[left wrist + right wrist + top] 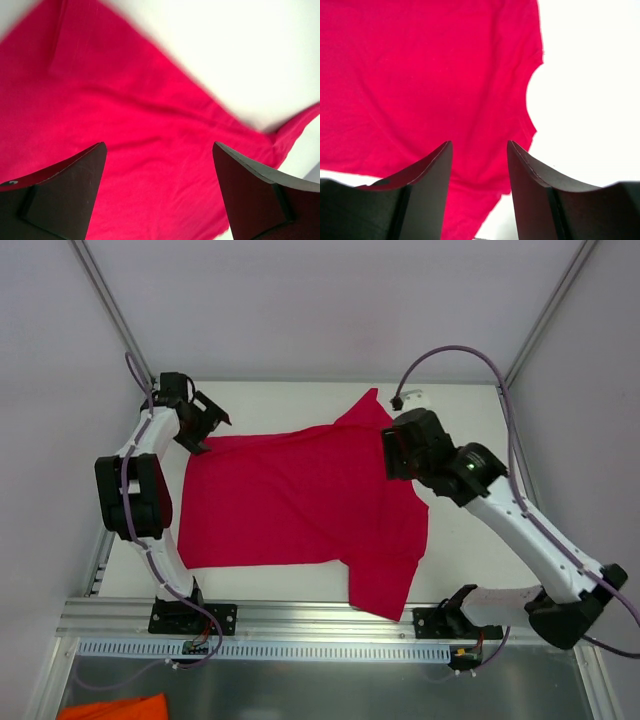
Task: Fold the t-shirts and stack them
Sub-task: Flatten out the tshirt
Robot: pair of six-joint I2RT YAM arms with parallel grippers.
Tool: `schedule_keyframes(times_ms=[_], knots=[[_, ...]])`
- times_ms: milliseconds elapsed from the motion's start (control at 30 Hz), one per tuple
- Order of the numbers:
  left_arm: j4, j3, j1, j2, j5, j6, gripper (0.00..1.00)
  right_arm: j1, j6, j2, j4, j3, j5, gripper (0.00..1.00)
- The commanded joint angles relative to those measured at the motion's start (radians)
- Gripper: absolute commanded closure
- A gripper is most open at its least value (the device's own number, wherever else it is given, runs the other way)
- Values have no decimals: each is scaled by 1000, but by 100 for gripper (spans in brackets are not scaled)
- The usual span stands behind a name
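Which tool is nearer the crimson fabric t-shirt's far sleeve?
Right. The right tool hangs just beside that sleeve; the left tool is at the shirt's far-left corner.

White table [270, 405], aluminium rail [320, 615] (near edge), orange cloth [115, 708] below it

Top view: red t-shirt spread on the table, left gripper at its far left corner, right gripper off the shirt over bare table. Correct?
Not quite. The right gripper hangs over the t-shirt, on its right side, not over bare table; the top view shows it. The rest stands, including the left gripper at the far left corner.
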Motion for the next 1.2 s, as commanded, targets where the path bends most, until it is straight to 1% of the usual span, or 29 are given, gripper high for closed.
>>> schedule_keyframes(times_ms=[0,67,100,167,267,367,400,467,600,733,800,867,1000,1067,1167], knots=[[-78,195,2,58,-168,19,12,-10,1,-125,-186,80,33,48],[-119,246,2,113,-232,32,15,-10,15,-179,-220,85,13,47],[-122,283,2,130,-248,39,21,-10,24,-194,-247,82,4,47],[-145,343,5,185,-268,45,28,-10,49,-249,-286,55,-2,47],[-210,380,5,245,-309,38,29,-10,84,-305,-346,44,32,48],[-207,343,6,231,-337,3,30,-10,112,-336,-404,45,48,48],[-192,304,8,221,-332,-8,31,-10,116,-343,-424,48,53,48],[-172,274,9,201,-337,-17,33,-10,127,-346,-442,53,56,49],[-165,291,13,226,-351,24,33,-11,150,-349,-461,59,68,50],[-178,283,20,236,-368,33,33,-10,168,-362,-468,77,70,51],[-179,291,29,251,-374,42,33,-11,147,-365,-470,106,70,51],[-219,329,31,269,-384,30,33,-10,113,-362,-472,139,61,50],[-216,332,31,276,-388,22,35,-10,70,-348,-468,212,59,50],[-230,345,31,283,-389,22,35,-10,72,-317,-496,287,70,50],[-236,369,31,303,-388,33,36,-10,69,-316,-478,326,75,50]])
